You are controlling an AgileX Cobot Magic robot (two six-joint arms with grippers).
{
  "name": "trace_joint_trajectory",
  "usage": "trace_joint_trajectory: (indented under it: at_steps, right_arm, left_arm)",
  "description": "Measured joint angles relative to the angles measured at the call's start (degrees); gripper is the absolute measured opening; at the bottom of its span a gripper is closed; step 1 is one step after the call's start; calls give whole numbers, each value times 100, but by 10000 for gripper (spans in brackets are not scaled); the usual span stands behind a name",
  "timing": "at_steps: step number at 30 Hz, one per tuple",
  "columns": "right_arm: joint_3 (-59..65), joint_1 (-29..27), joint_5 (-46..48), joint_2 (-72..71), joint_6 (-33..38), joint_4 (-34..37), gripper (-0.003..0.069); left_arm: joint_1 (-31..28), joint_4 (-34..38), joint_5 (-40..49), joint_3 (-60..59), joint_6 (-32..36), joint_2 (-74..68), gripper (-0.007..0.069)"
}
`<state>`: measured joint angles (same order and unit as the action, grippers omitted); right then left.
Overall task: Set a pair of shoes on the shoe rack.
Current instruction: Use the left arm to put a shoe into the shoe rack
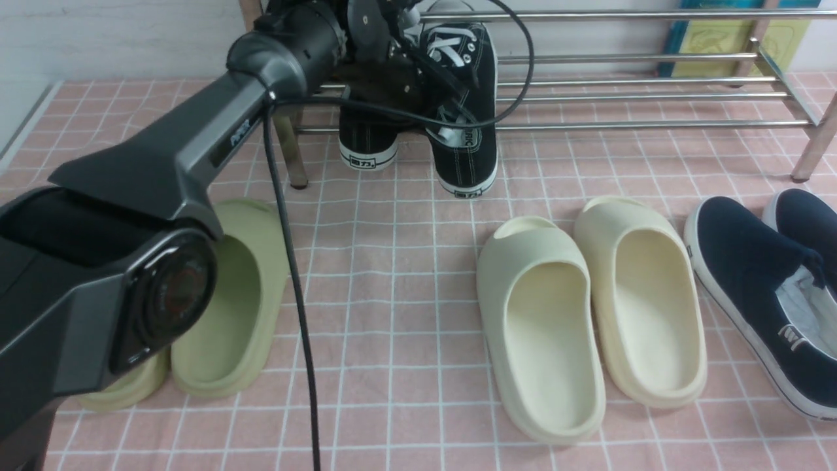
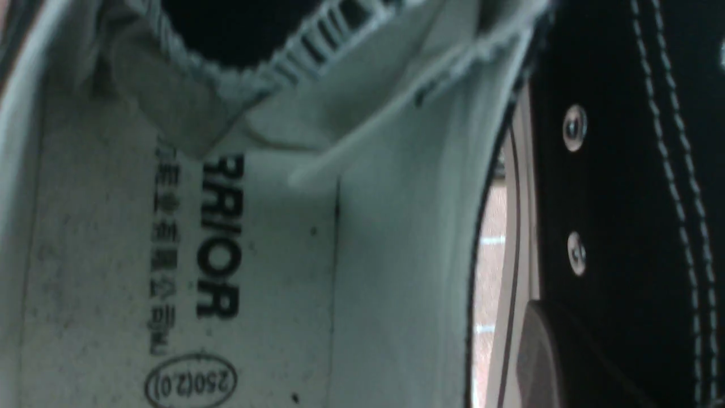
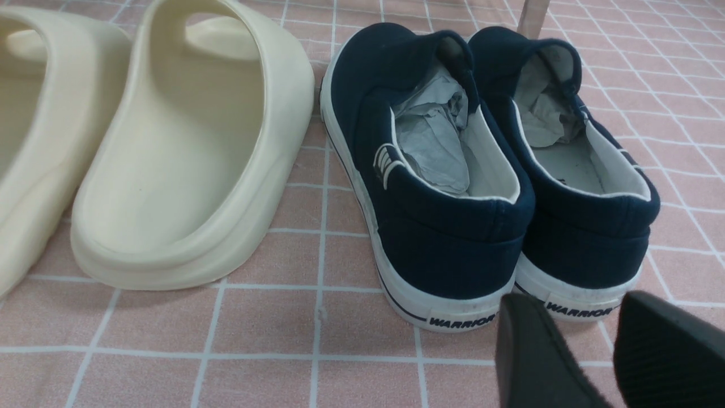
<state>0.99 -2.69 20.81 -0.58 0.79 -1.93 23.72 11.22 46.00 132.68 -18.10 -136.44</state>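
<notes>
Black canvas sneakers with white laces (image 1: 465, 160) sitting on the silver tubular rack (image 1: 641, 124), beside the left gripper (image 1: 451, 114), its jaws standing together; any pinch hidden. Likely light, soft-walled; heel collar suiting a grip. Right gripper (image 3: 580, 306) part open near navy slip-ons (image 3: 453, 243) containing crumpled paper (image 3: 433, 141).

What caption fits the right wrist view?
Navy slip-on shoes stand beside cream slippers on pink tiles, the right gripper open near their heels.
</notes>
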Motion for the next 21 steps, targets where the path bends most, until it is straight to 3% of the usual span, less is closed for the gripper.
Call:
trace_joint_trajectory:
  at_steps: [6,14,18,21]
  right_arm:
    - [0,0,0,0,0,0,237]
    - [0,0,0,0,0,0,237]
    - [0,0,0,0,0,0,237]
    - [0,0,0,0,0,0,237]
  left_arm:
    - [0,0,-34,60,119,-11,78]
    - [0,23,-105,93,170,4,236]
    - [0,-29,83,93,257,173,305]
    - [0,-131,464,93,532,506,317]
